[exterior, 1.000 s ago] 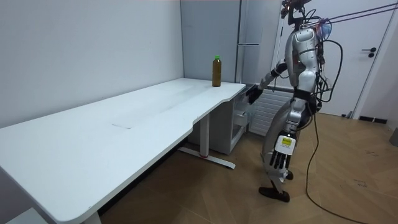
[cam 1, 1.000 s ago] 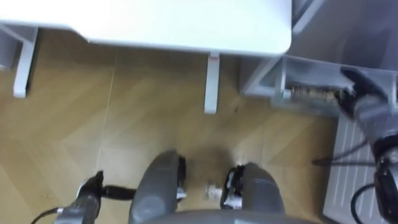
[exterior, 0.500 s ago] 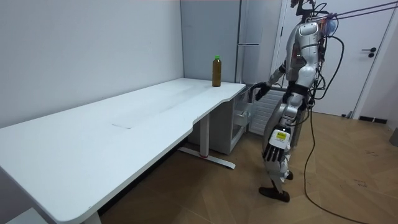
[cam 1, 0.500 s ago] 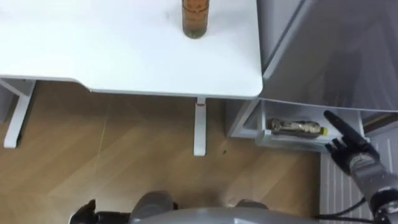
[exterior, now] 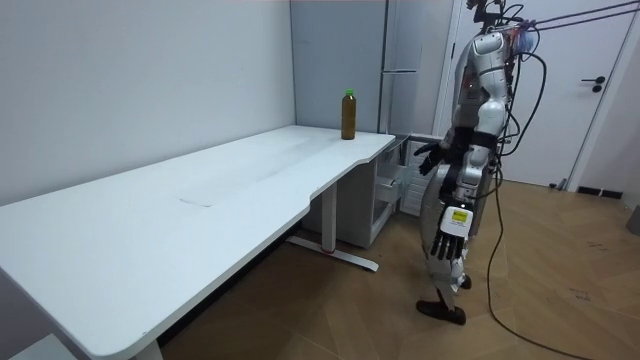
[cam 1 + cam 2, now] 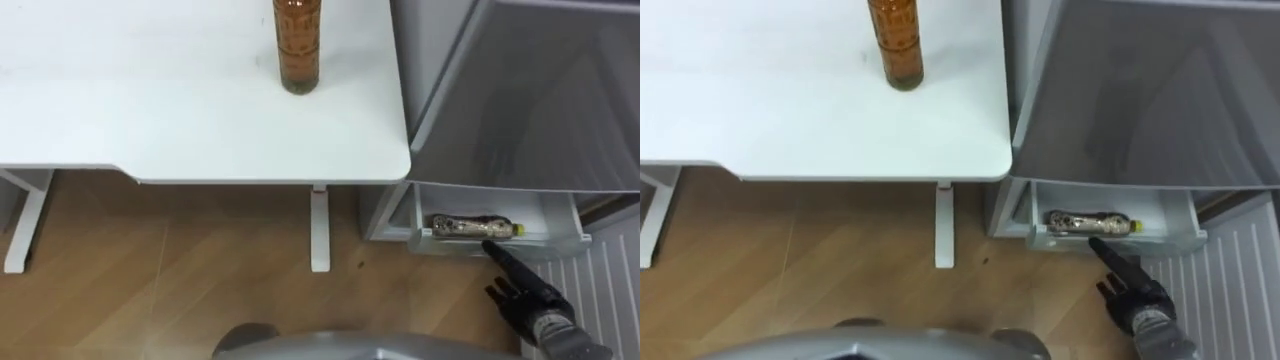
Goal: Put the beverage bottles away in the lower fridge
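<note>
In the left eye view, a brown drink bottle point(image 6: 299, 45) stands upright on the white worktop point(image 6: 150, 110), near the corner beside the grey fridge point(image 6: 530, 90). The fridge's lower drawer point(image 6: 548, 214) is open, and a second bottle point(image 6: 475, 227) lies on its side inside.

In the right eye view, the right hand point(image 6: 1130, 285) holds nothing. Its fingers are straight and spread, and one points at the drawer's front edge; I cannot tell whether it touches.

In the room view, the robot stands upright at the worktop's corner before the fridge. Its left hand point(image 5: 447, 243) hangs by its thigh, fingers loose and empty.
</note>
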{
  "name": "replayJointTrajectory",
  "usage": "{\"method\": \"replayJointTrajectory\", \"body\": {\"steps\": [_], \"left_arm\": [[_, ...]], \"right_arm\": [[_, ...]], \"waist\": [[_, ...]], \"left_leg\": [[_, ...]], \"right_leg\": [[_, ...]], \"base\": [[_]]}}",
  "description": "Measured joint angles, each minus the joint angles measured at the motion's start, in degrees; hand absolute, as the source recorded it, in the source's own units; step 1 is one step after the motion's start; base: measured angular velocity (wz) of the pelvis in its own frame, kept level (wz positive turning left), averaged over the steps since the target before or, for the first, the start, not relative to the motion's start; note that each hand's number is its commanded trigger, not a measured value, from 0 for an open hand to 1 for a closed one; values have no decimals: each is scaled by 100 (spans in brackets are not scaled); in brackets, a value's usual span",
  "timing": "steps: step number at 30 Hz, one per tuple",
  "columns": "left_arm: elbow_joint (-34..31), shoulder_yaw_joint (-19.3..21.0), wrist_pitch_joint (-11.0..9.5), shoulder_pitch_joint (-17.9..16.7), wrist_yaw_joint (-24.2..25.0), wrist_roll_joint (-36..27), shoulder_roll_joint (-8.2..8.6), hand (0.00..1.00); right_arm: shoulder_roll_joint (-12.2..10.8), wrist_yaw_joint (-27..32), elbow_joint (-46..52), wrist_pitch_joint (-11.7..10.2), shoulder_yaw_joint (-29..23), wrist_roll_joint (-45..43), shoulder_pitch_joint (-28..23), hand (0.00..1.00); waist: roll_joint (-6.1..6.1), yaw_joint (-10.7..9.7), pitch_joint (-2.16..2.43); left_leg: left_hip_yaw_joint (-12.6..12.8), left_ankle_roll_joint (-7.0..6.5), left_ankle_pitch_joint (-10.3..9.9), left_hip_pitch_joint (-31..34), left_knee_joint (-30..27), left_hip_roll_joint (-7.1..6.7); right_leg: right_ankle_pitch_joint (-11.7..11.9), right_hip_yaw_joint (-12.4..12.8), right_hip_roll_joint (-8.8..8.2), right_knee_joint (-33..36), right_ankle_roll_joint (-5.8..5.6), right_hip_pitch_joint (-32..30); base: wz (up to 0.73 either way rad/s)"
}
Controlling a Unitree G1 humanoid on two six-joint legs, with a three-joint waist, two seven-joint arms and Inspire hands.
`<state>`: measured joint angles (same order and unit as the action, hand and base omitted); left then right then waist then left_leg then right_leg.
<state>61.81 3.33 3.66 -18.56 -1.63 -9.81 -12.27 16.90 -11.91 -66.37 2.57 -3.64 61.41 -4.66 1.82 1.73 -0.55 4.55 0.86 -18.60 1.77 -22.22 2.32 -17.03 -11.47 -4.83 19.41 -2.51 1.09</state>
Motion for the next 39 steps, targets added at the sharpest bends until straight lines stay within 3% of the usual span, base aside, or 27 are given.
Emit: {"method": "replayJointTrajectory", "body": {"steps": [5,10,17,20,30,35,39], "left_arm": [[-45,26,17,17,9,317,33,0],[-45,109,-9,330,7,322,36,0],[-41,98,-40,457,-47,310,50,0],[-42,98,-109,456,-69,313,88,0],[-40,101,-392,508,-72,263,260,0],[-23,100,-415,547,-95,245,267,0],[-6,100,-545,629,-214,212,301,0]], "right_arm": [[-169,-164,-125,4,17,-662,-312,0],[-285,-325,-266,58,33,-1396,-316,0],[-354,-543,-300,124,252,-1468,-345,0],[-373,-627,-301,124,251,-1471,-372,0],[-556,-742,-306,96,246,-1792,-460,0],[-584,-727,-308,21,248,-2326,-460,0],[-595,-362,-400,-87,257,-3130,-428,0]], "waist": [[86,-10,51],[75,20,34],[52,-3,37],[33,-20,18],[-3,-30,20],[-34,-18,28],[-58,-10,34]], "left_leg": [[-10,22,15,-157,73,3],[-12,20,16,-180,96,19],[-15,-9,36,-254,269,23],[-7,-14,97,-298,369,19],[3,-19,113,-341,416,20],[57,-13,153,-431,511,16],[70,-7,202,-461,588,14]], "right_leg": [[9,-38,23,-196,5,200],[167,-24,72,-394,-20,314],[285,-24,98,-540,-28,406],[370,-32,111,-677,-23,457],[434,-29,131,-785,-28,533],[442,42,133,-791,-28,535],[464,27,132,-822,-14,577]], "base": [[2],[-1],[-2],[-3],[0],[-6],[-1]]}}
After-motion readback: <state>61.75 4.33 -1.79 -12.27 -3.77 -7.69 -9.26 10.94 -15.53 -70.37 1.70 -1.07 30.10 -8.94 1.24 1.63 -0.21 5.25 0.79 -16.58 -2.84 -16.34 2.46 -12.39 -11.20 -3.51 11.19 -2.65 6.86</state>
